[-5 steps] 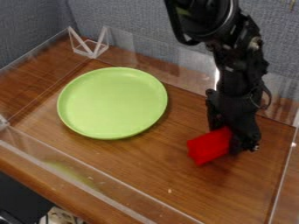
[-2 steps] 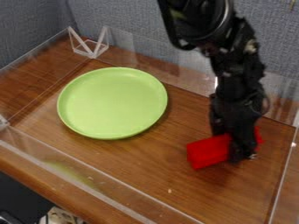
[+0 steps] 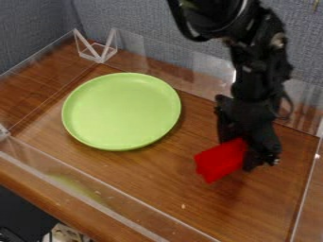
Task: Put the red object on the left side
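Observation:
The red object (image 3: 217,162), a bright red block, hangs tilted at the right of the wooden table, just off the surface. My gripper (image 3: 254,152) points steeply down and is shut on the block's right end, with black fingers (image 3: 263,146) covering that end. The arm rises from it to the top of the view. The lime-green round plate (image 3: 121,111) lies to the left of the block, apart from it.
Clear plastic walls (image 3: 76,194) ring the wooden table (image 3: 151,180). A small white wire stand (image 3: 96,44) sits at the back left corner. Bare wood shows in front of the plate and between plate and block.
The gripper with the red block has shifted slightly left and lifted a little. The plate has not moved.

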